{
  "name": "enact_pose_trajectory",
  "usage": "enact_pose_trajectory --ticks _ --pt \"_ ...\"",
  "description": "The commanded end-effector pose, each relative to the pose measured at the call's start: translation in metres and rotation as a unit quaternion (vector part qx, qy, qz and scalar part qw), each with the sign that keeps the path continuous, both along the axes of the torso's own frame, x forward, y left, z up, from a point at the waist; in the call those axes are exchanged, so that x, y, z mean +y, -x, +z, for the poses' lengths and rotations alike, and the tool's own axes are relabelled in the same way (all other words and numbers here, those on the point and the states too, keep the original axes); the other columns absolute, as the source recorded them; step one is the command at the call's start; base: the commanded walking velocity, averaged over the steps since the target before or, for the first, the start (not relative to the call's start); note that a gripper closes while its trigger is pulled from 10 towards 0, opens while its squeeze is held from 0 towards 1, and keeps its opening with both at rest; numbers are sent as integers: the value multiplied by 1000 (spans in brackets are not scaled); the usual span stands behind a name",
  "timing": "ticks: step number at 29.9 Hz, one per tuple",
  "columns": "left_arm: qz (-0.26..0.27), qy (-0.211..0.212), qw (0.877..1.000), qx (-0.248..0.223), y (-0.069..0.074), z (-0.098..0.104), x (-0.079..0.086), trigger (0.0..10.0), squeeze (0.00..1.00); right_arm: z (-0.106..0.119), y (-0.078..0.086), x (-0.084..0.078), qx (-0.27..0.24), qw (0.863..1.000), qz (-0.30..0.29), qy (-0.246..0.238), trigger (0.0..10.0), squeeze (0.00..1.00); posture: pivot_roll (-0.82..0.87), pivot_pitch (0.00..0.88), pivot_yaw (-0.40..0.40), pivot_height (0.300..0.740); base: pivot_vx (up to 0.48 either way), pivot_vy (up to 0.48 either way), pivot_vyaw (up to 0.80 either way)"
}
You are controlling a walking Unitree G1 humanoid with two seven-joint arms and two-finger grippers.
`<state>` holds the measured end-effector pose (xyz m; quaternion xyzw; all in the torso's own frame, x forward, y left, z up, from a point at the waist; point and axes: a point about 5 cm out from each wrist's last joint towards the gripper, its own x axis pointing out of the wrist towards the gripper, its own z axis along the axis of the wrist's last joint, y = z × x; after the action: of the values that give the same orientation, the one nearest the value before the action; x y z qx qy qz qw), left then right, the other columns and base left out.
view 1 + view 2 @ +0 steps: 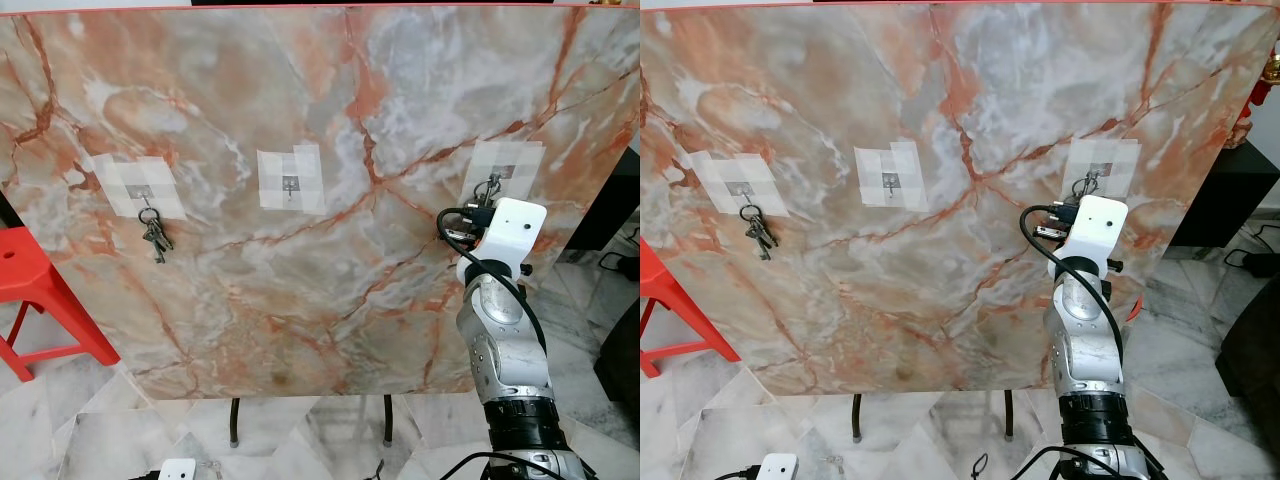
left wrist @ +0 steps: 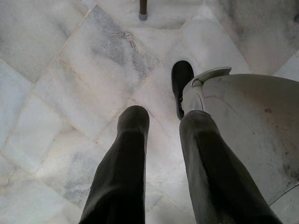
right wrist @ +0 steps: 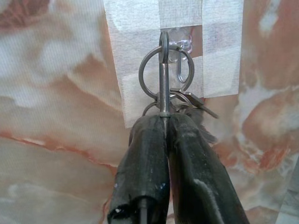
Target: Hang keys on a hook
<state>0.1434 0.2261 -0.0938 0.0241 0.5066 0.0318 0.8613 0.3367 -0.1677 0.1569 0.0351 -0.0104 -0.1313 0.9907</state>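
Note:
An upright marble board [image 1: 300,250] carries three taped hooks. A bunch of keys [image 1: 155,238] hangs from the left hook [image 1: 146,193], and the middle hook [image 1: 290,185] is bare. My right gripper [image 3: 163,119] is raised to the right hook [image 3: 180,51] and is shut on a key of a second bunch. Its large key ring [image 3: 148,70] lies against that hook; I cannot tell whether the ring is over it. My left gripper [image 2: 163,116] hangs low and open, pointing at the floor. A third set of keys [image 2: 124,35] lies on the floor tiles.
A red stool [image 1: 40,290] stands left of the board. A black cabinet [image 1: 1225,200] and cables are at the right. The board's thin legs [image 1: 233,420] stand on the marble floor. My own foot [image 2: 181,79] is beside the left gripper.

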Motion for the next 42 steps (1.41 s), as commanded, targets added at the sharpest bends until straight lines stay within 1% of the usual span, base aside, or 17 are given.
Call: enact_pose_trajectory --ticks 1,3,8,14,19,26,31,35,42 --pt "-1 -2 1000 5 2 0 3 10000 0 5 2 0 -16 1000 -4 15 10000 0 -15 0 -11 740 0 0 0" --pt "-2 -2 1000 5 2 0 3 10000 0 3 5 3 -17 1000 -1 22 10000 0 -18 0 -10 740 0 0 0" --pt "-1 -1 1000 4 2 0 3 10000 0 -3 9 5 -6 1000 -2 11 10000 0 -18 0 -10 740 0 0 0" --pt "-1 -1 1000 5 2 0 3 10000 0 0 7 -3 -10 1000 -15 17 10000 0 -17 0 -11 740 0 0 0" --pt "-1 -2 1000 5 2 0 3 10000 0 1 6 -6 -10 1000 -19 20 10000 0 -19 0 -10 740 0 0 0" --pt "-1 -2 1000 5 2 0 3 10000 0 1 7 -15 -9 999 -40 25 10000 0 -19 0 -8 740 0 0 0" --pt "-2 -2 1000 5 2 0 3 10000 0 1 5 -17 -9 999 -36 26 10000 0 -19 0 -8 740 0 0 0" --pt "-2 -2 1000 5 2 0 3 10000 0 1 1 -16 -4 999 -19 30 10000 0 -15 0 -8 740 0 0 0" --pt "-2 -2 1000 4 2 0 3 10000 0 4 -3 -17 -6 999 -14 31 10000 0 -16 0 -8 740 0 0 0"
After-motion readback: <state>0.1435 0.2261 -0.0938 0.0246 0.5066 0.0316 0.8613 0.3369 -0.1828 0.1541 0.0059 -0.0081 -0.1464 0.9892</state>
